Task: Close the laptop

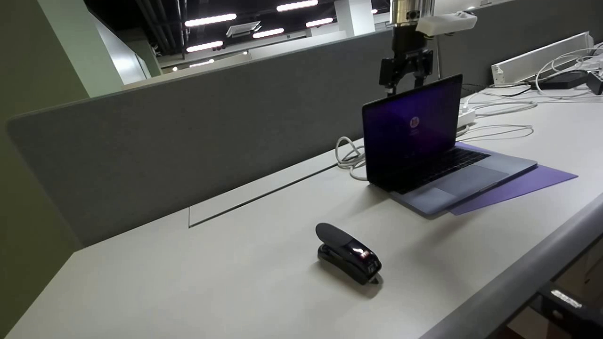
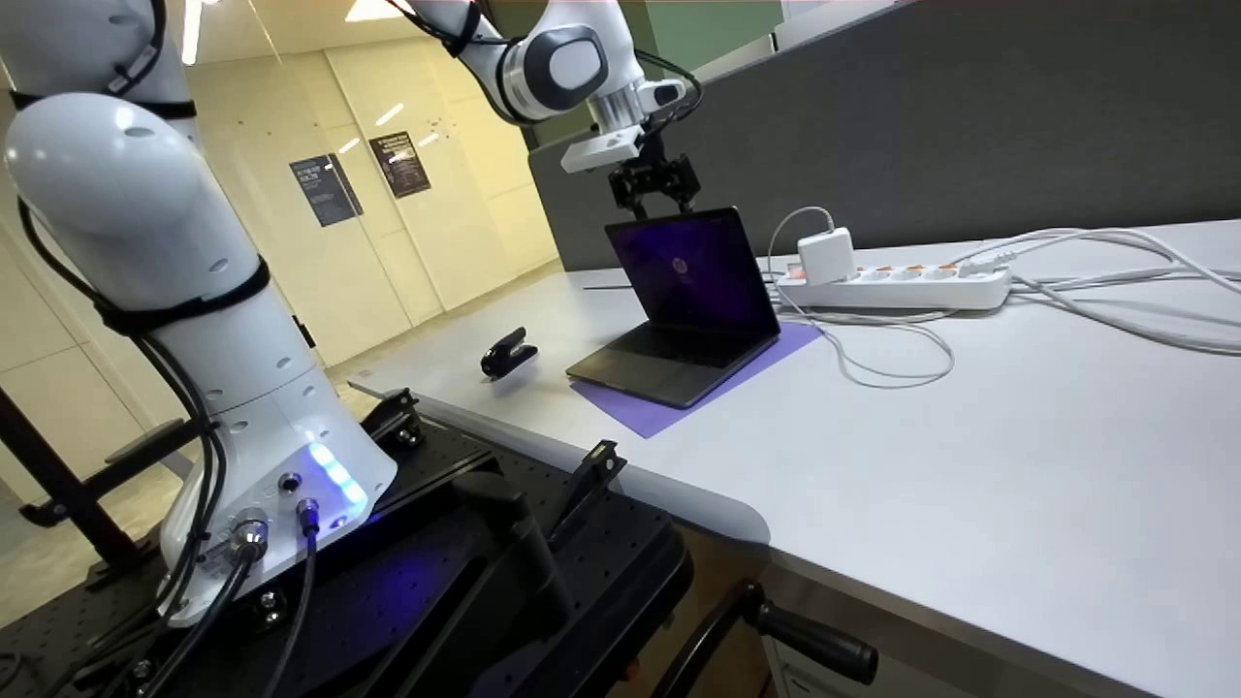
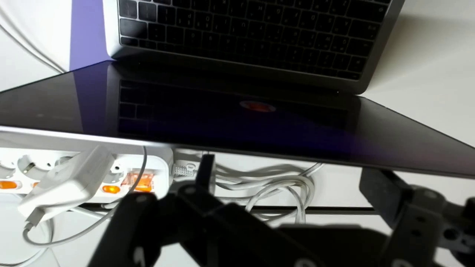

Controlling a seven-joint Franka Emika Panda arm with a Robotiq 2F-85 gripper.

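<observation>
The laptop (image 1: 410,129) stands open on the table, its purple-dark screen lid raised and its keyboard facing up. It shows also in an exterior view (image 2: 684,276) and in the wrist view (image 3: 207,118). The lid's outer face is hidden. My gripper (image 1: 405,88) points down just behind the lid's top edge, as also seen in an exterior view (image 2: 662,207). In the wrist view the gripper (image 3: 293,181) is open, its fingers wide apart with nothing between them. The fingertips reach partly behind the lid's edge. Whether they touch the lid I cannot tell.
A purple sheet (image 2: 645,417) lies under the laptop. A black stapler (image 1: 348,254) stands on the table (image 1: 226,282) beside it. A white power strip (image 2: 892,289) with a charger (image 2: 827,256) and loose cables (image 3: 285,185) lie behind the laptop. A grey partition (image 1: 212,155) borders the table.
</observation>
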